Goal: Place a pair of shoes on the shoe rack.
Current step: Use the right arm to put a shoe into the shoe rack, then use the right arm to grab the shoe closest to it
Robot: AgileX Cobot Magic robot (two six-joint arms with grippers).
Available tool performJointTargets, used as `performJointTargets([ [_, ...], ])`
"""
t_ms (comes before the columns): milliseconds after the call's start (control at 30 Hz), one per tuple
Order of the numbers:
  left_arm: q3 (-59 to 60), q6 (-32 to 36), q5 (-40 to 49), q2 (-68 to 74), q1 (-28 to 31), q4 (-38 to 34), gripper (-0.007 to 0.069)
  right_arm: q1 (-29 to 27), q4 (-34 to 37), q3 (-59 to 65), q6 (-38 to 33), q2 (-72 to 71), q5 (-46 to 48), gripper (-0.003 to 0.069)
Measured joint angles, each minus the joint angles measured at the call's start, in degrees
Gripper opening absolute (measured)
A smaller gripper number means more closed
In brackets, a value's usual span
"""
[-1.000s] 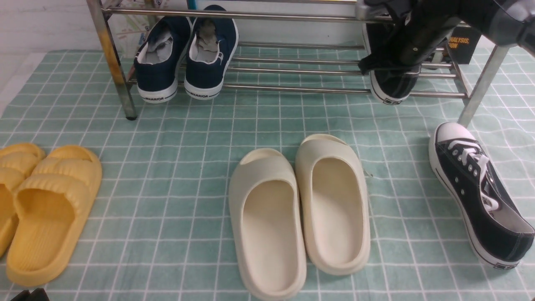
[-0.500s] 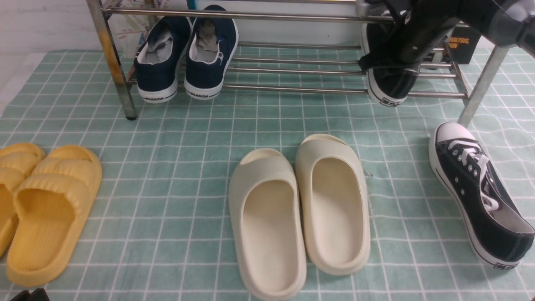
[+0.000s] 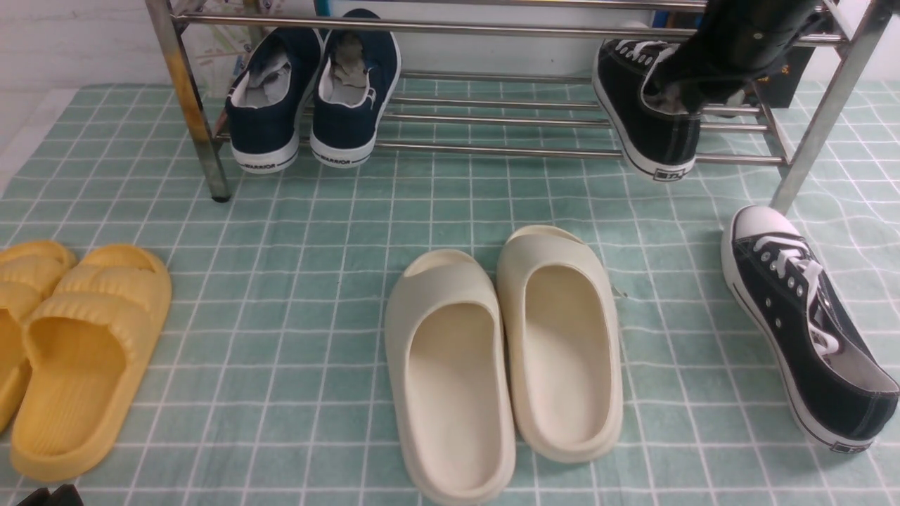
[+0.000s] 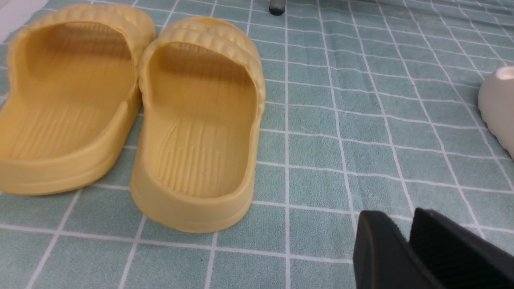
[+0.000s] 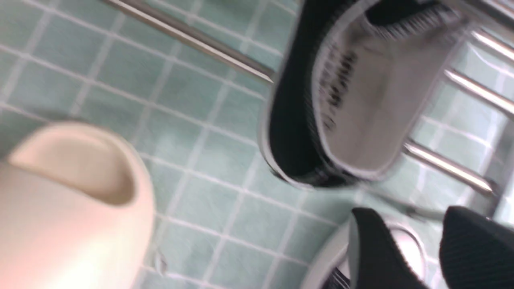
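One black sneaker (image 3: 647,116) rests on the lower rails of the chrome shoe rack (image 3: 492,149) at its right end, heel over the front rail. It also shows in the right wrist view (image 5: 361,100). The other black sneaker (image 3: 801,323) lies on the floor by the rack's right leg. My right arm (image 3: 745,35) hangs above the racked sneaker. My right gripper (image 5: 405,212) is open and empty, apart from that sneaker, over its heel opening. My left gripper (image 4: 405,224) is part open and empty, low over the cloth.
Navy slip-on sneakers (image 3: 313,91) stand on the rack's left end by the rust-stained leg (image 3: 190,105). Cream slides (image 3: 503,351) lie mid-floor and yellow slides (image 3: 70,351) at the left, near my left gripper (image 4: 160,120). A green checked cloth (image 3: 316,225) covers the floor.
My right gripper has let go of the black sneaker and risen up and to the right. The sneaker now lies on the lower rails with its laces in view.
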Motion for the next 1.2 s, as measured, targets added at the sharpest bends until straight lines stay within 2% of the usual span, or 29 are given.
performJointTargets([
  [100, 0.0, 0.0, 0.0, 0.0, 0.0, 0.0, 0.0132, -2.2, -0.6, 0.7, 0.2, -0.1, 0.9, 0.0160],
  [167, 0.0, 0.0, 0.0, 0.0, 0.0, 0.0, 0.0132, -3.6, -0.6, 1.5, 0.3, -0.1, 1.0, 0.0127],
  [267, 0.0, 0.0, 0.0, 0.0, 0.0, 0.0, 0.0132, -8.6, 0.8, 4.9, 0.6, -0.1, 1.0, 0.0014],
  [333, 0.0, 0.0, 0.0, 0.0, 0.0, 0.0, 0.0132, -10.4, 3.2, 6.3, 0.6, -0.1, -1.0, -0.0003],
  [467, 0.0, 0.0, 0.0, 0.0, 0.0, 0.0, 0.0134, -13.3, 7.0, 7.6, -0.2, 0.2, -7.2, -0.0005],
  [667, 0.0, 0.0, 0.0, 0.0, 0.0, 0.0, 0.0145, -14.3, 7.6, 7.6, -0.1, 1.2, -11.3, -0.0005],
  [1200, 0.0, 0.0, 0.0, 0.0, 0.0, 0.0, 0.0155, -12.6, 11.8, 7.7, -2.1, 0.8, -7.6, -0.0003],
])
